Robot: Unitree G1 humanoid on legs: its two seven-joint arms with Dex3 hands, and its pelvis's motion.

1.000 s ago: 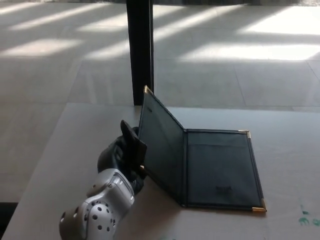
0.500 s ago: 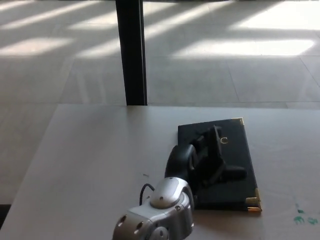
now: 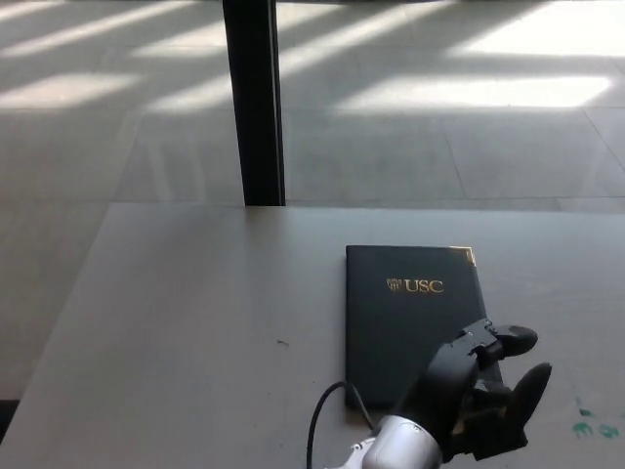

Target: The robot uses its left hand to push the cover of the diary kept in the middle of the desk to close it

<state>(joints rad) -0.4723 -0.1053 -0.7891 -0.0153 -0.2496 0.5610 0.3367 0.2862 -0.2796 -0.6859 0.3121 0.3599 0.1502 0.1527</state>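
The dark diary (image 3: 415, 313) lies shut and flat in the middle of the desk (image 3: 195, 322), its cover showing gold "USC" lettering and a gold corner at the top right. My left hand (image 3: 483, 391) hovers over the diary's near right corner, fingers spread apart and holding nothing. Its silver forearm comes up from the bottom edge and hides the diary's near edge. My right hand does not show.
A black vertical post (image 3: 254, 103) stands behind the desk's far edge. Green marks (image 3: 591, 422) sit on the desk near the right edge. Tiled floor with sun stripes lies beyond.
The raised cover has been swung over to the right and now lies flat, shutting the diary. My left hand has slid off the cover toward the near right corner.
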